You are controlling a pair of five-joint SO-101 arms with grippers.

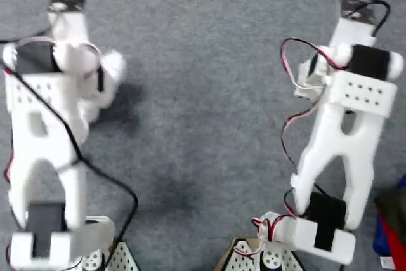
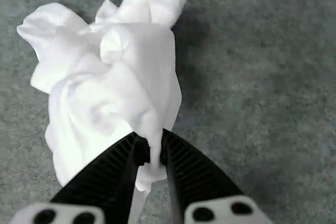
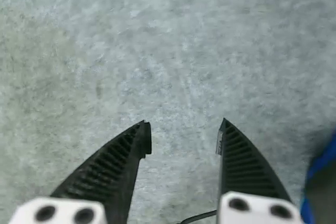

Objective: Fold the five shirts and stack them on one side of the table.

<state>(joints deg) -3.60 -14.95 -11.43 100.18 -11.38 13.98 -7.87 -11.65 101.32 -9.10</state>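
— Shirt first: where is it?
— The white shirt is crumpled in a bunch over the grey table, on the left arm's side. Whether its far end touches the felt, I cannot tell.
— And the left gripper?
— Clamped on a fold of that shirt, black jaws nearly together.
— The right gripper?
— Partly open above bare felt, grasping nothing. A blue cloth lies just beside it, at the table's edge.
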